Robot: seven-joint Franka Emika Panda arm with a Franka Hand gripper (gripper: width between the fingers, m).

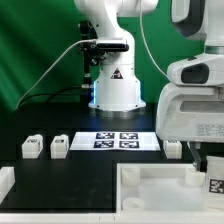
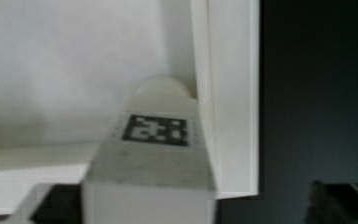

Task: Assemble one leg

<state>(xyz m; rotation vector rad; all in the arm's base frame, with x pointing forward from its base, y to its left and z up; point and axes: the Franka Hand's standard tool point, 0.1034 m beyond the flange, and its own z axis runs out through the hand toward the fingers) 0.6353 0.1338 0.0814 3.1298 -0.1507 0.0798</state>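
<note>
My gripper (image 1: 207, 166) hangs at the exterior view's right, over the far right corner of the big white tray-like frame (image 1: 150, 190). It is open around a leg (image 1: 214, 184), a small white block with a black-and-white tag. In the wrist view the leg (image 2: 151, 165) is by the left dark finger of my gripper (image 2: 190, 208), with a gap to the right one, its tag facing the camera. Behind it lie a white surface (image 2: 78, 70) and its raised rim (image 2: 231, 100). Two more legs (image 1: 31, 147) (image 1: 59, 146) stand at the left, and a third (image 1: 173, 149) stands by the gripper.
The marker board (image 1: 118, 139) lies on the black table in front of the robot base (image 1: 115, 90). A low white block (image 1: 5, 183) sits at the front left edge. Cables run behind the base on the left.
</note>
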